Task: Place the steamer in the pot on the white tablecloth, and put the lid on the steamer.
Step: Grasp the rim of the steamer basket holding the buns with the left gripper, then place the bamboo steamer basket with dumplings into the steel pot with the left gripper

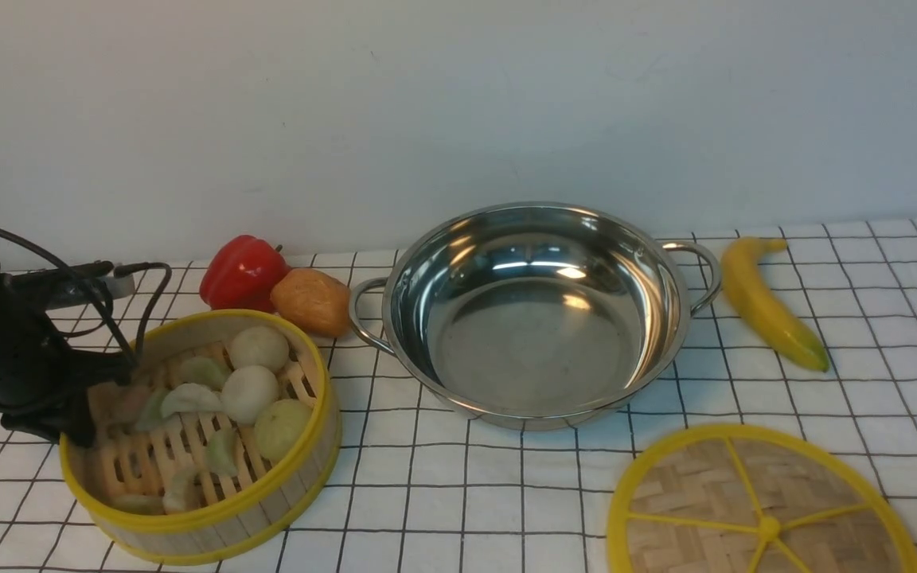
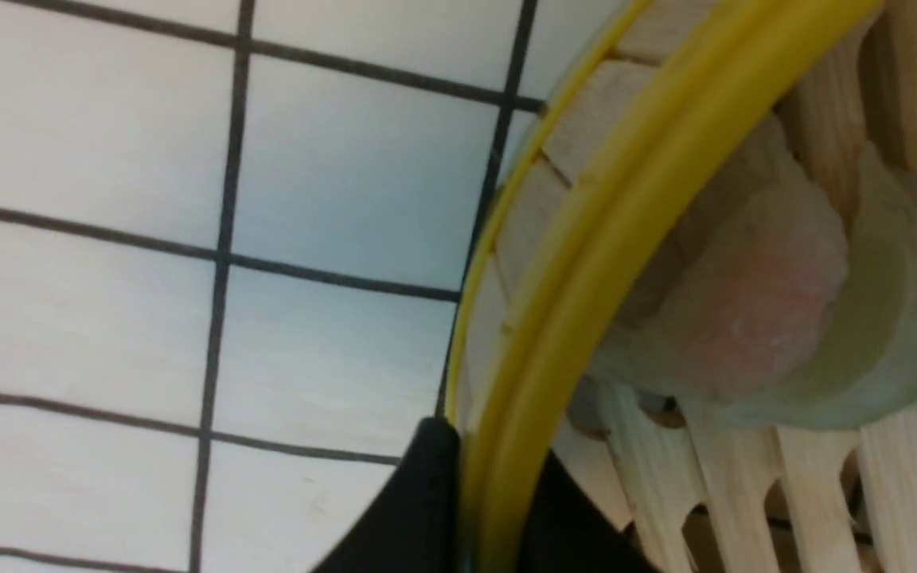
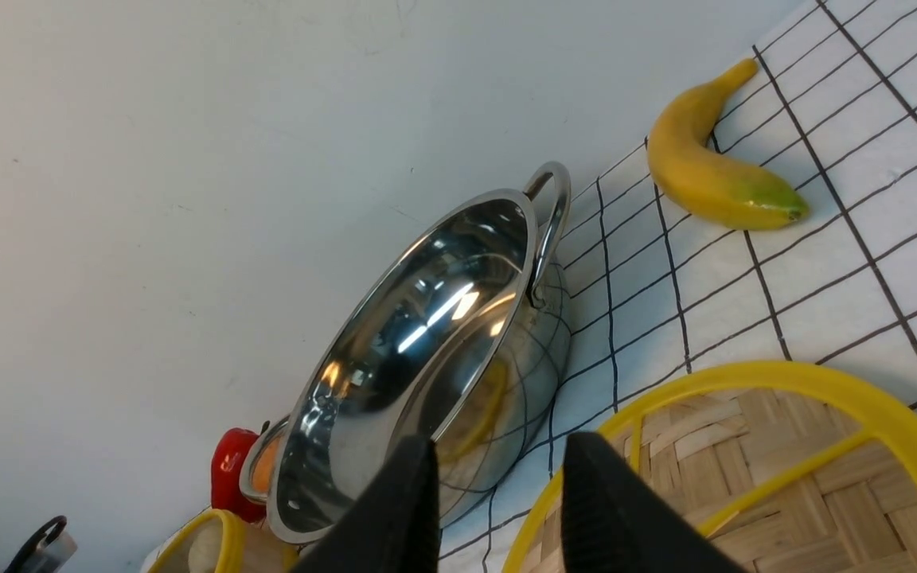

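Observation:
The steamer (image 1: pixel 267 509), a bamboo basket with yellow rims holding pale buns and greenish dumplings, sits at the left on the white tablecloth (image 1: pixel 458 493) and looks slightly tilted. My left gripper (image 1: pixel 80 410) is at its left rim. In the left wrist view its black fingers (image 2: pixel 419 493) press the yellow rim (image 2: pixel 586 263) from both sides. The shiny pot (image 1: pixel 538 342) stands empty in the middle, right of the steamer. The lid (image 1: pixel 761 509) lies flat at the front right. My right gripper (image 3: pixel 494 450) hovers open over the lid's (image 3: pixel 785 477) near edge, holding nothing.
A red pepper (image 1: pixel 242 272) and a brown bread-like piece (image 1: pixel 311 301) lie behind the steamer, beside the pot's left handle. A banana (image 1: pixel 769 306) lies right of the pot. A pale wall closes off the back.

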Controlling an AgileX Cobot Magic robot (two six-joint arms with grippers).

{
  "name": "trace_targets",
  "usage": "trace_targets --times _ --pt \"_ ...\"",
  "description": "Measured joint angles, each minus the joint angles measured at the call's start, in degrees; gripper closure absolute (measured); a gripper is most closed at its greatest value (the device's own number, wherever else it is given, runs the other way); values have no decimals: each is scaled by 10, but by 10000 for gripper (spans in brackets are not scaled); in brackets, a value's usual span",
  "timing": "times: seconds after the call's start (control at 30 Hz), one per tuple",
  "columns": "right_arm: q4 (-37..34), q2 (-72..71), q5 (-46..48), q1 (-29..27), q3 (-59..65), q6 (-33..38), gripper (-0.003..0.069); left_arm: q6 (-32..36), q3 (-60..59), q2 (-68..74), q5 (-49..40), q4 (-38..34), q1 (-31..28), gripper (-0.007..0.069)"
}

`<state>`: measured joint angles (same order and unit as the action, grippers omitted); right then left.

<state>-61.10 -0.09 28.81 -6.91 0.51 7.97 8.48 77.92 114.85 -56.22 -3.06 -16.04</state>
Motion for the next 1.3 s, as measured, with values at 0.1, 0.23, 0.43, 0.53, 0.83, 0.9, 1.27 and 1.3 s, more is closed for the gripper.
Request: trace_targets --times 0.1,0.23,0.43,0.53,0.83,0.9,1.27,1.3 --pt "0 0 0 0 0 0 419 -14 0 0 -2 19 2 589" --pt "0 0 0 0 0 0 419 -19 7 0 -23 51 2 592" --pt "0 0 1 0 0 0 419 -20 36 -11 -73 73 -1 592" --pt "0 0 1 0 0 0 419 -16 62 -19 -99 81 -7 588" --pt "0 0 12 0 0 0 419 -3 171 -27 -129 82 -25 588" --pt "0 0 14 0 0 0 419 1 195 -27 -130 70 -25 588" --pt "0 0 21 0 0 0 419 12 258 -37 -135 -38 23 588" --pt "0 0 23 0 0 0 419 12 258 -37 -136 -38 35 588"
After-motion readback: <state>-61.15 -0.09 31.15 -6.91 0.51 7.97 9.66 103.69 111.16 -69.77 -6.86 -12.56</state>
